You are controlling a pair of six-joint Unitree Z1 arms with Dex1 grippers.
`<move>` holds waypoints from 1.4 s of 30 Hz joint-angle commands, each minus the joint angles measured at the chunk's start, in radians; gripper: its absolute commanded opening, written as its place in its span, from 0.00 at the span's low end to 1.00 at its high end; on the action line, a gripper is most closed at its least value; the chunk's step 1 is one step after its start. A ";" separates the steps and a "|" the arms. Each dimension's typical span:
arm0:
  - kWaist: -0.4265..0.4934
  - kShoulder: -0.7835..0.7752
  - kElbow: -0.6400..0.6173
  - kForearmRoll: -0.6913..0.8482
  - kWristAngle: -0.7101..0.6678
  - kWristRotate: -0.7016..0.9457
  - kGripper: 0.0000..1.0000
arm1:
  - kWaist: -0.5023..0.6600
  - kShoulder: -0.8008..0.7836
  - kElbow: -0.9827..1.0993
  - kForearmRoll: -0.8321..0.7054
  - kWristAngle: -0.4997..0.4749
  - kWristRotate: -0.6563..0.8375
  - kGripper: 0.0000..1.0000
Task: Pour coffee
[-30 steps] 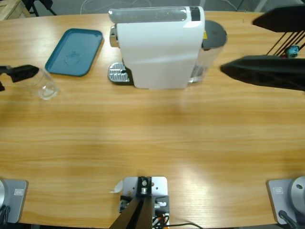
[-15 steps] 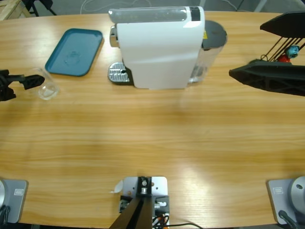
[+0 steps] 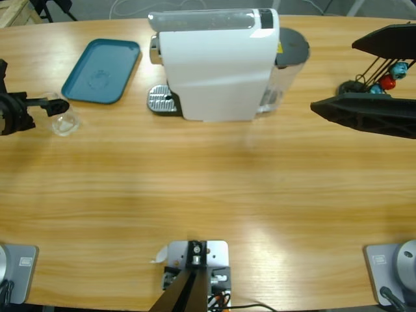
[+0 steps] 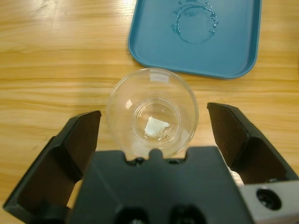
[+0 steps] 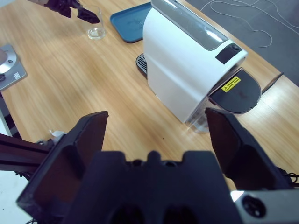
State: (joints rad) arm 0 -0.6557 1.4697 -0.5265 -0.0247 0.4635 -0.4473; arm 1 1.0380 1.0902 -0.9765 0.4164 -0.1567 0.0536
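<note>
Left gripper (image 4: 152,128): jaws spread wide on either side of the glass cup (image 4: 152,112), touching nothing, holding nothing.
Glass cup: far left of the high view, just beside the blue tray (image 3: 102,70); no dark coffee visible inside, only a pale glint at the bottom.
Handling: likely light, rigid, slick and breakable; best taken across its round wall, about mid-height, with gentle pressure.
Coffee machine (image 3: 214,65): upper middle.
Right gripper (image 5: 159,135): wide apart, empty, aloft.
Count: one cup, one tray, one machine, two grippers.
</note>
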 commanded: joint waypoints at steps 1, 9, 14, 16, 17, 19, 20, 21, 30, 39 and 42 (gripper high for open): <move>0.013 0.089 0.026 -0.054 0.001 -0.010 1.00 | -0.012 -0.005 0.041 0.001 -0.020 0.003 0.90; 0.013 0.122 0.026 -0.074 0.001 -0.010 1.00 | -0.012 -0.009 0.044 0.001 -0.020 0.003 0.90; 0.013 0.128 0.028 -0.075 0.003 -0.010 0.56 | -0.012 -0.009 0.042 0.001 -0.023 0.003 0.88; 0.013 0.135 0.026 -0.075 0.006 -0.009 0.47 | -0.012 -0.011 0.042 0.002 -0.024 0.003 0.87; 0.013 0.142 0.026 -0.077 0.004 -0.005 0.42 | -0.012 -0.011 0.042 0.002 -0.025 0.003 0.87; 0.013 0.155 0.026 -0.089 0.004 0.003 0.39 | -0.012 -0.012 0.041 0.002 -0.028 0.003 0.86; 0.013 0.160 0.026 -0.093 0.003 0.005 0.38 | -0.012 -0.012 0.041 0.002 -0.030 0.003 0.86; 0.013 0.165 0.026 -0.101 -0.002 0.007 0.34 | -0.012 -0.012 0.040 0.002 -0.030 0.003 0.86; 0.008 0.026 0.006 -0.108 -0.241 0.161 0.35 | -0.012 -0.026 0.036 0.008 -0.048 0.003 0.86; 0.010 -0.007 -0.223 0.105 -0.502 0.418 0.35 | -0.023 -0.093 0.079 0.037 -0.060 0.002 0.86; 0.011 0.043 -0.271 0.129 -0.499 0.499 0.36 | -0.038 -0.119 0.094 0.046 -0.059 -0.001 0.86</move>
State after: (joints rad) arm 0 -0.6508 1.4757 -0.7006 0.0273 -0.0140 -0.0882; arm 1 1.0366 1.0431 -0.9423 0.4308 -0.2001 0.0536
